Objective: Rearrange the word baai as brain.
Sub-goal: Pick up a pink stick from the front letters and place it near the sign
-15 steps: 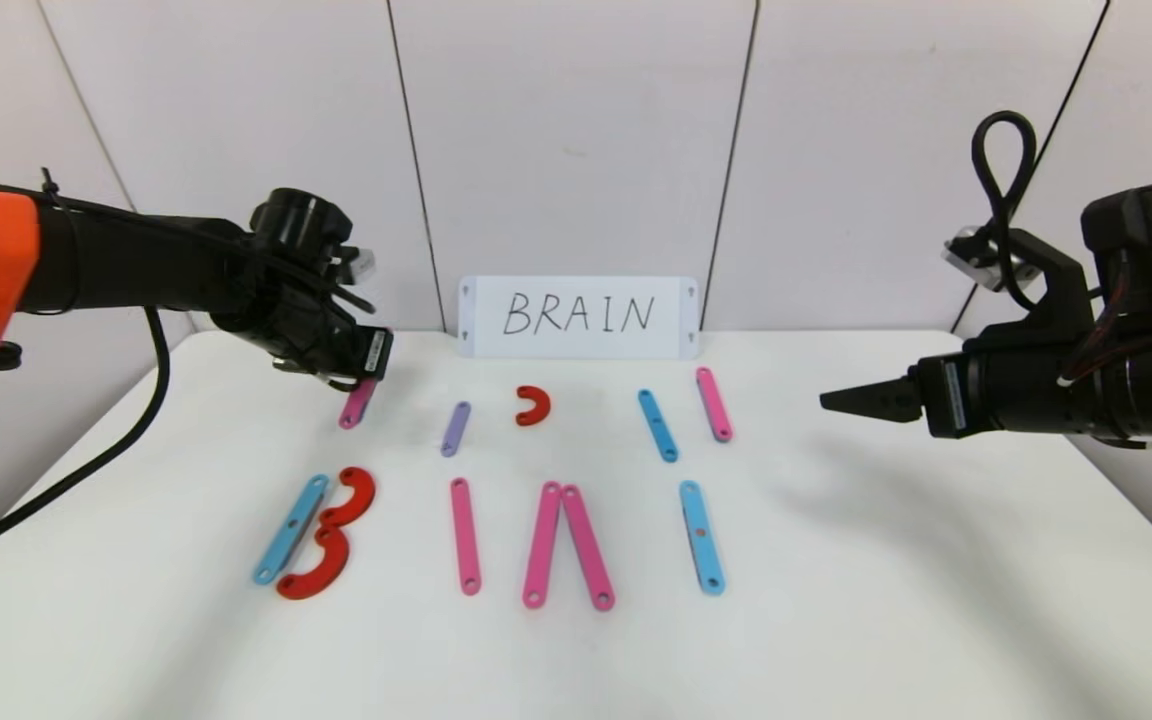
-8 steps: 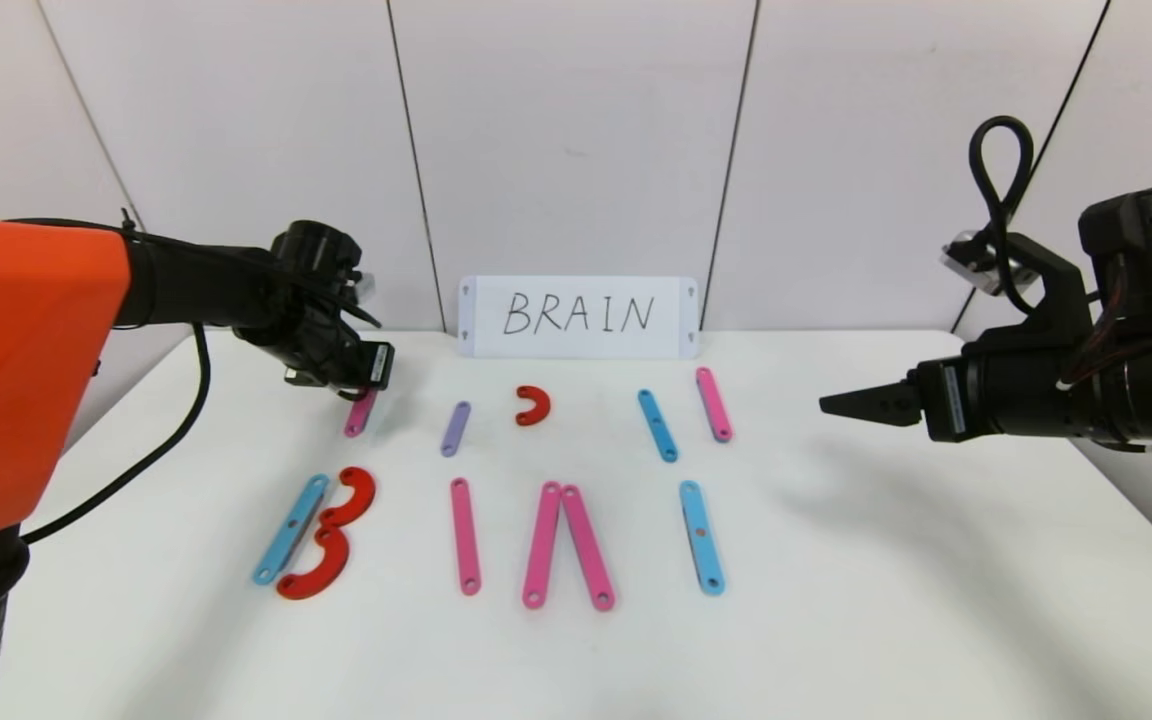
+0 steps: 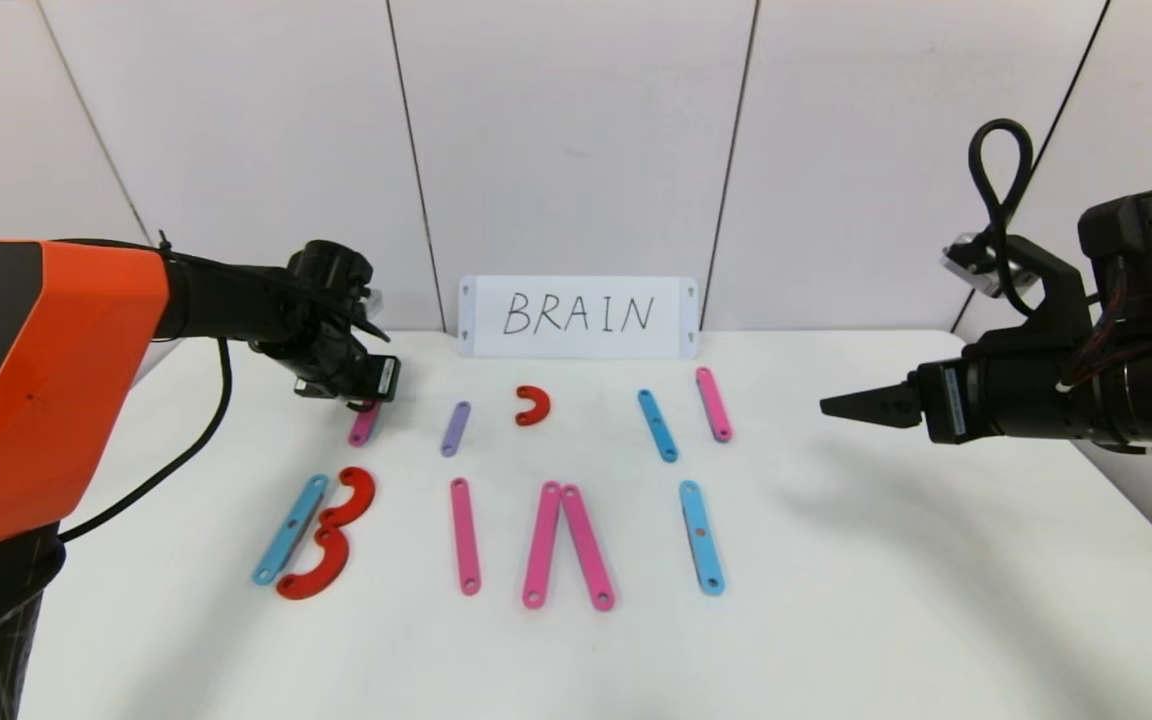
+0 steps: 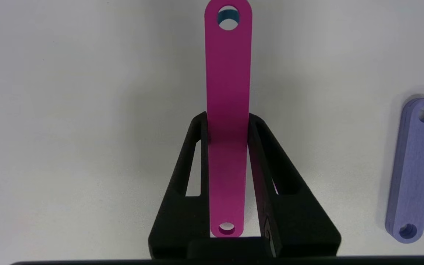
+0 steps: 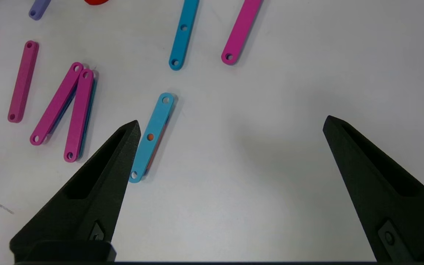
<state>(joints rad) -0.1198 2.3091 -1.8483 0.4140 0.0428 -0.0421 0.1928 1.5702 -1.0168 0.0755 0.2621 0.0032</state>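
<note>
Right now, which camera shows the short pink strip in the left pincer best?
The left wrist view: the short pink strip runs lengthwise between the left pincer fingers. The head view shows only its tip; the right wrist view misses it.

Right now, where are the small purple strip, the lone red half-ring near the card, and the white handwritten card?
Small purple strip (image 3: pixel 455 428): head view, middle of its flat face.
Lone red half-ring (image 3: pixel 534 406): head view, on its curved band.
White handwritten card (image 3: pixel 578 316): head view, on the lettering.
</note>
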